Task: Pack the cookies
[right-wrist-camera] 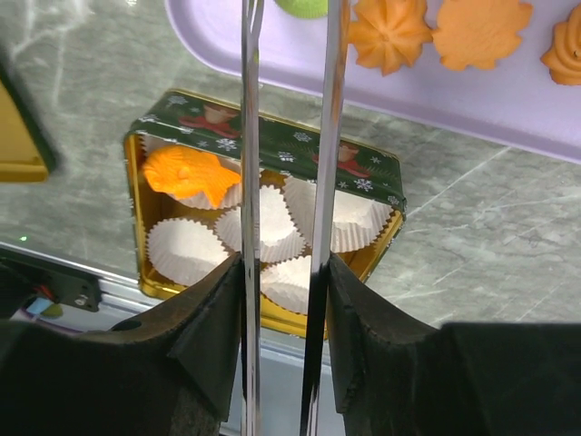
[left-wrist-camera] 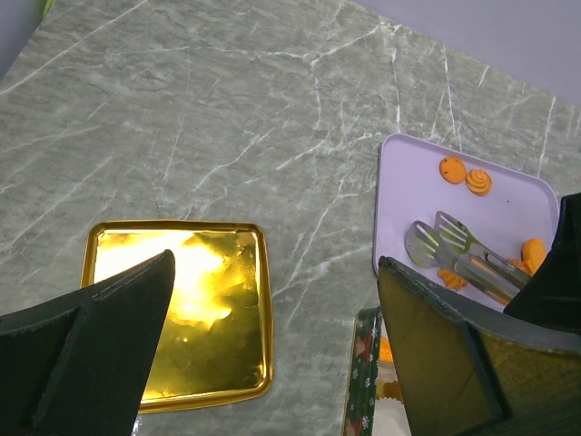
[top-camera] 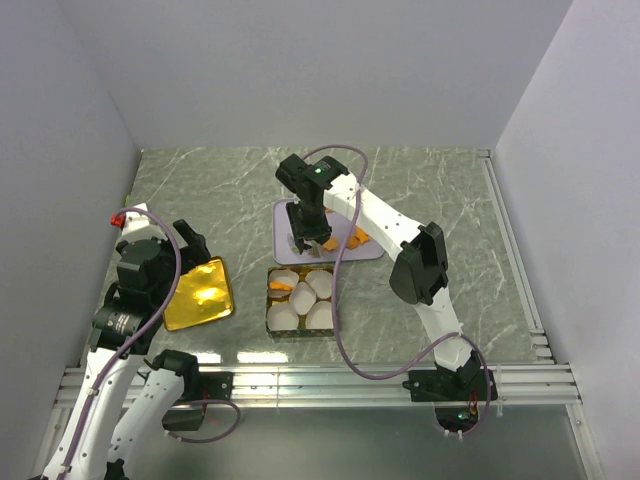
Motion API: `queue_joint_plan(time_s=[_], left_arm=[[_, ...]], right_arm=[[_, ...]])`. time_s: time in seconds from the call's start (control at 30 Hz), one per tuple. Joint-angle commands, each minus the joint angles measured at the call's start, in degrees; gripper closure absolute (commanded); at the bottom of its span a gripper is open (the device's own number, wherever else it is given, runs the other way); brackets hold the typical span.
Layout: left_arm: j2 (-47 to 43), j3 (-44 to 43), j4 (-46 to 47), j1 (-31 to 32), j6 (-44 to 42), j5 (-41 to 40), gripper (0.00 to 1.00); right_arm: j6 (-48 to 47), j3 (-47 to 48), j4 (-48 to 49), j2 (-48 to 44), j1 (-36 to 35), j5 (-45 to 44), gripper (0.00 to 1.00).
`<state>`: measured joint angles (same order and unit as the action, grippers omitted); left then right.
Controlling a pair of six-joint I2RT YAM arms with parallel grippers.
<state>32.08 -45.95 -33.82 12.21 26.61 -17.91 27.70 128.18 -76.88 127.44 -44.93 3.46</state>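
Several orange cookies (right-wrist-camera: 390, 32) and a light-green one (right-wrist-camera: 304, 5) lie on a lavender tray (right-wrist-camera: 454, 95). One orange fish-shaped cookie (right-wrist-camera: 186, 177) sits in a white paper cup inside the open tin (right-wrist-camera: 272, 145). My right gripper (right-wrist-camera: 283, 272) is shut on metal tongs (right-wrist-camera: 331, 136), whose arms stand slightly apart with tips over the tray (top-camera: 283, 215), near the green cookie. The tongs' tips (left-wrist-camera: 436, 241) hold nothing that I can see. My left gripper (left-wrist-camera: 277, 263) is open and empty, above the far edge of the gold lid (left-wrist-camera: 182, 318).
The tin (top-camera: 268, 300) holds several white paper cups (right-wrist-camera: 186, 250) and stands in front of the tray. The gold lid (top-camera: 198, 294) lies to the tin's left. An aluminium rail runs along the near table edge; white walls enclose the sides and back.
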Motion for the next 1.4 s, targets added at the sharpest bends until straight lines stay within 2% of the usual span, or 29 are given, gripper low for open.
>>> queue_joint_plan(time_s=[0.0, 0.23, 0.63, 1.17, 1.37], left_arm=[[-0.43, -0.36, 1.57, 0.10, -0.86, 0.07, 0.01], [-0.43, -0.36, 1.66, 0.10, -0.95, 0.33, 0.00], [-0.44, -0.36, 1.66, 0.27, -0.95, 0.42, 0.01], [-0.17, -0.36, 1.57, 0.71, -0.68, 0.25, 0.01], [0.27, -0.45, 1.57, 0.80, -0.86, 0.33, 0.01]], right_arm=[[0.95, 3.65, -2.39, -4.30, 0.63, -0.65, 0.55], [1.30, 3.66, -3.54, -7.46, 1.25, -0.65, 0.55], [2.18, -4.16, -3.54, -18.00, 1.33, -1.01, 0.55], [4.02, -30.60, 3.04, -35.24, -2.88, 2.33, 0.55], [6.04, -33.26, 5.34, -35.42, -5.08, 2.51, 0.55]])
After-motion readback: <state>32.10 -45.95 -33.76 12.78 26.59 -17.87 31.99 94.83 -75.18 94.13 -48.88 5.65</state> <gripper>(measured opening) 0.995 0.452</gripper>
